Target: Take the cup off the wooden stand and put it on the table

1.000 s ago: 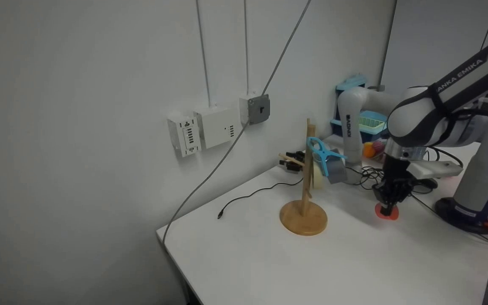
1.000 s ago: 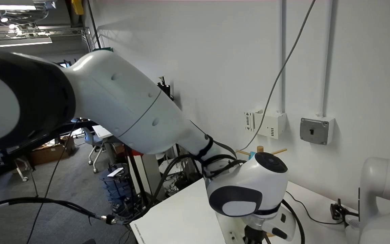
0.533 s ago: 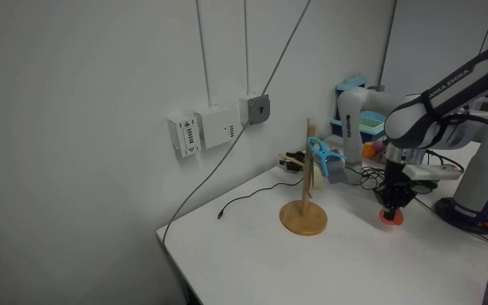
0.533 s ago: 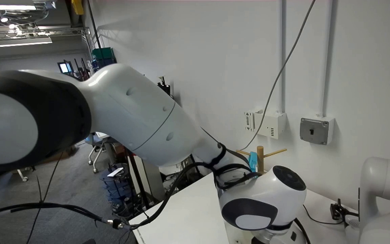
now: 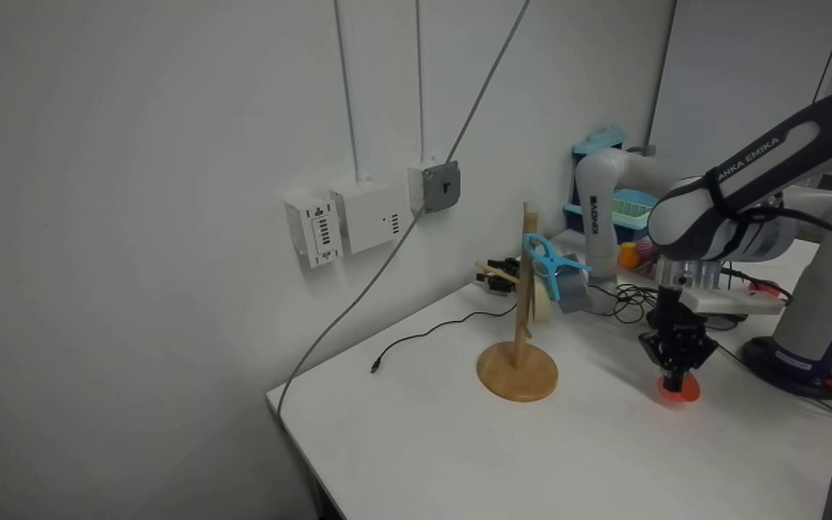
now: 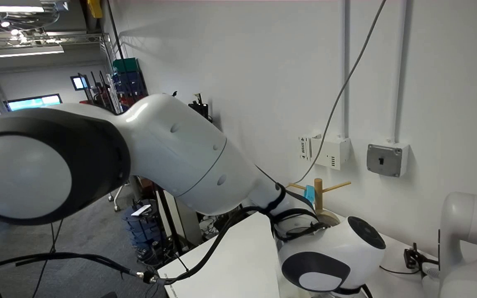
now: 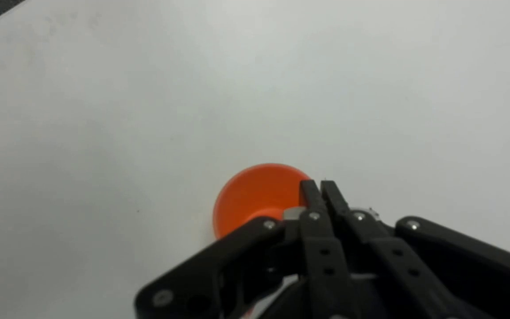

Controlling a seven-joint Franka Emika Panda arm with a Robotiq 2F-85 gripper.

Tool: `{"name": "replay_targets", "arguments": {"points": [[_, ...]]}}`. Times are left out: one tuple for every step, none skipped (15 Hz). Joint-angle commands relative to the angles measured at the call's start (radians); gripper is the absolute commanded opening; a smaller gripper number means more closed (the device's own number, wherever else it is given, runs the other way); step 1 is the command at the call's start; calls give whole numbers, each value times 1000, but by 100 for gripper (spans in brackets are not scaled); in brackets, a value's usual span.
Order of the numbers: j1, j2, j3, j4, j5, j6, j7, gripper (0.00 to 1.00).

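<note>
Closed fingers [image 7: 311, 199] grip the round red-orange cup [image 7: 255, 195], now farther from the white desk's [image 5: 503, 462] wall-side edge [image 5: 394, 331], likely nearing placement.

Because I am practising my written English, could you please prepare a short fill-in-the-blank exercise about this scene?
1. The gripper holds the red-orange cup, which is ____ (on/off) the wooden stand.
2. The stand's flat base is ____, not square.
3. The table is ____ in colour.
4. The clamp-like thing near the stand's top is light ____.

Missing words: off; round; white; blue.
</note>
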Motion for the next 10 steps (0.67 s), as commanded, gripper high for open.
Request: {"name": "replay_targets", "arguments": {"points": [[-7, 50, -5, 86, 12, -105, 29, 1], [-7, 56, -5, 96, 13, -123, 34, 1], [-7, 62, -6, 106, 16, -138, 41, 30], [-7, 66, -6, 116, 17, -152, 46, 31], [-7, 71, -7, 125, 17, -163, 52, 39], [-6, 74, -8, 132, 18, -173, 58, 45], [-6, 77, -9, 140, 19, -182, 63, 54], [-6, 80, -9, 147, 19, -188, 66, 60], [-6, 82, -9, 154, 19, -193, 68, 67], [-7, 82, -8, 160, 20, -197, 66, 76]]}}
